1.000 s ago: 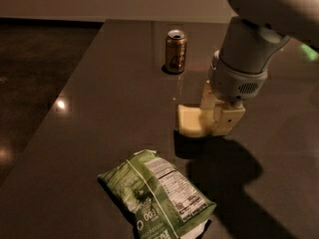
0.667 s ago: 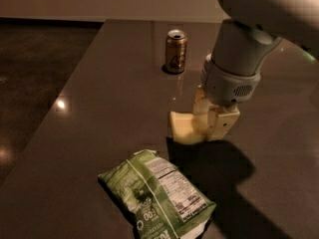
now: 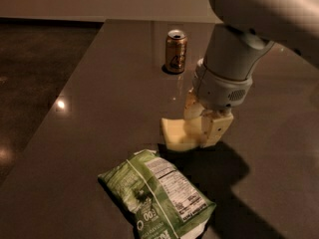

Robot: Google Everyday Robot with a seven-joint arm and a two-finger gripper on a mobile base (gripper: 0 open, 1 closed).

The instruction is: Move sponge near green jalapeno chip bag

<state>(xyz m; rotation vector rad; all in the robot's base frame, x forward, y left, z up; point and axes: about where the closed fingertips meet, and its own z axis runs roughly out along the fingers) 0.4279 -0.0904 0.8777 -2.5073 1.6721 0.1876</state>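
Note:
The pale yellow sponge (image 3: 175,133) is in my gripper (image 3: 199,128), which is opening to let go of its right end, low over the dark table (image 3: 99,108). The sponge sticks out to the left of the fingers. The green jalapeno chip bag (image 3: 157,195) lies flat just below and left of the sponge, its white nutrition label facing up. A small gap shows between the sponge and the bag's top edge. My arm comes in from the upper right.
A brown soda can (image 3: 175,51) stands upright at the back of the table, behind the gripper. The table's left edge runs diagonally from the top middle to the lower left, with dark floor beyond it.
My gripper has carried the sponge left and toward the front of the table, closer to the chip bag. The bag and the can have not moved.

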